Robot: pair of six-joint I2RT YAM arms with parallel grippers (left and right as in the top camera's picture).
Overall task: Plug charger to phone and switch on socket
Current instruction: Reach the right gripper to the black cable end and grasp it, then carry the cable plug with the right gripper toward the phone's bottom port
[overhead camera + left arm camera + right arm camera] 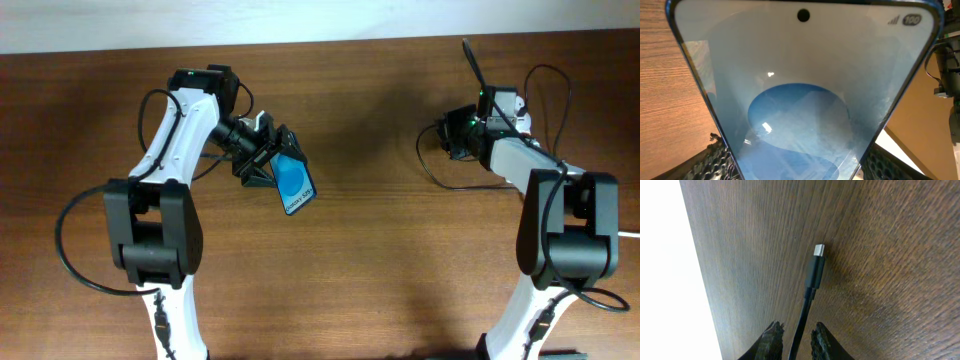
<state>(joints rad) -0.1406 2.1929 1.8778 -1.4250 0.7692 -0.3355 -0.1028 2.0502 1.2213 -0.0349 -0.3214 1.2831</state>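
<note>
My left gripper (262, 152) is shut on the phone (294, 183) and holds it tilted above the table, blue screen up. In the left wrist view the phone (800, 90) fills the frame, clamped between both finger pads (797, 172). My right gripper (440, 126) is part open around the charger (472, 62), whose thin black end sticks out towards the far edge. In the right wrist view the cable runs between the fingers (796, 339). The black connector (815, 270), with a silver tip, lies on the wood. The socket is out of view.
The brown wooden table (380, 230) carries both arms. Thin black cable loops (432, 172) lie by the right arm. The table's far edge meets a white surface (665, 270). The right arm shows at the edge of the left wrist view (947, 65).
</note>
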